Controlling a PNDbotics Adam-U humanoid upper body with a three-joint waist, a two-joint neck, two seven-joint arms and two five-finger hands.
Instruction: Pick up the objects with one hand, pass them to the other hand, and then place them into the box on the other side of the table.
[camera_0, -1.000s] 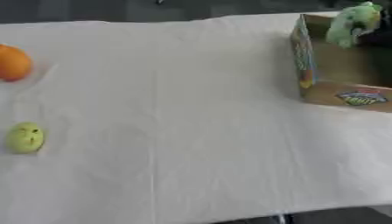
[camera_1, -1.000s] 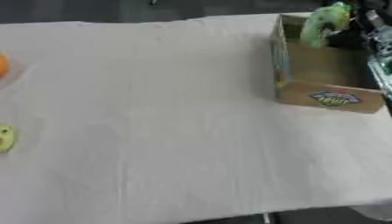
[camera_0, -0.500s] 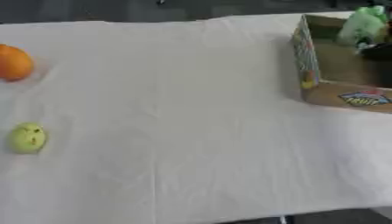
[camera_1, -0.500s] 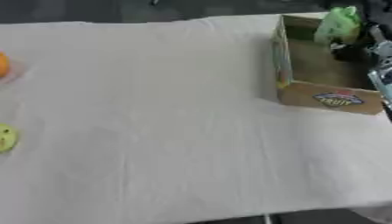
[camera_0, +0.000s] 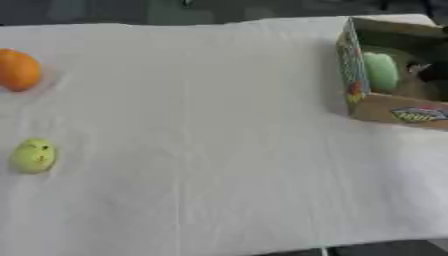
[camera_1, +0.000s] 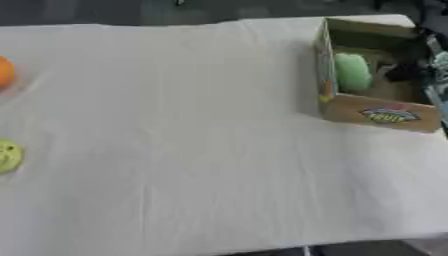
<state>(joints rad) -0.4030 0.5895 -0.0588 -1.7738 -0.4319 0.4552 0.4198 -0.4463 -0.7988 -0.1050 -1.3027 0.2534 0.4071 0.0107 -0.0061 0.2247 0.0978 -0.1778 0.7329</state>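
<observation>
A light green object (camera_1: 353, 71) lies inside the open cardboard box (camera_1: 378, 113) at the table's right side, against its left wall. My right hand (camera_1: 408, 73) shows as a dark blurred shape inside the box, just right of the green object; I cannot tell whether it touches it. An orange (camera_0: 17, 70) sits at the far left of the white cloth. A yellow-green fruit (camera_0: 33, 156) lies below it, near the left edge. My left hand shows in no view.
The white cloth (camera_0: 201, 130) covers the whole table between the fruits and the box. The table's front edge runs along the bottom, its far edge along the top with dark floor beyond.
The green object has come down from above the box's far rim to the inside of the box. My right hand has sunk with it. The two fruits have not moved.
</observation>
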